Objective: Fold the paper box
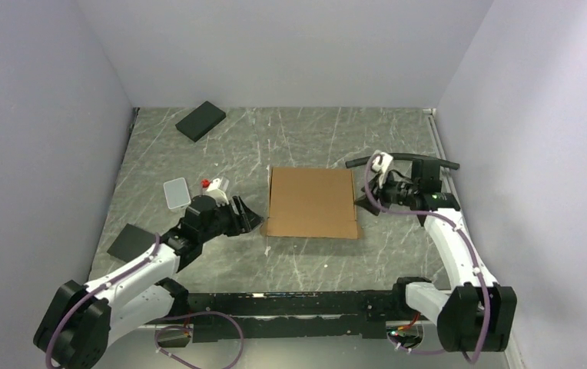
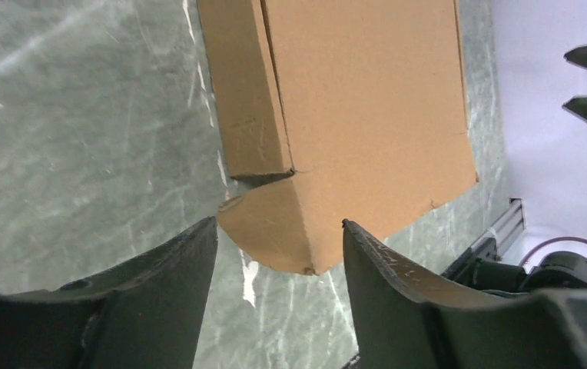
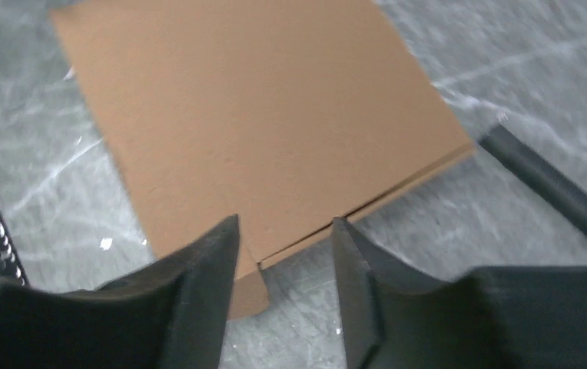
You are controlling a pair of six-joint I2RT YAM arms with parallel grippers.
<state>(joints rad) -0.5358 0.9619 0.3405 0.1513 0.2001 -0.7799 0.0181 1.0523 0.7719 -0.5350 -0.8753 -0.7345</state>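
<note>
Overhead view: a grey-green marbled counter [image 1: 306, 138] enclosed by pale walls. At the upper left of the frame lies a black rectangular pad [image 1: 200, 121]. At the lower left lies a second dark flat pad [image 1: 130, 241]. Between them sit a pale rectangular tile with rounded corners [image 1: 176, 192] and a small red-and-white object [image 1: 215, 184], too small to identify.

The left end effector [image 1: 249, 219] reaches toward the lower left corner of the plain brown corrugated cardboard box [image 1: 311, 202], which lies flat at the centre of the frame. In the left wrist view its jaws stand apart. A rounded cardboard flap [image 2: 275, 231] points into the gap, and nothing grips it.

At the box's right edge is the right end effector [image 1: 366, 204]. Its wrist view shows the jaws parted on either side of a notched corner of the box, not clamping it. A black tube [image 1: 406, 158] lies just beyond, toward the upper right.
</note>
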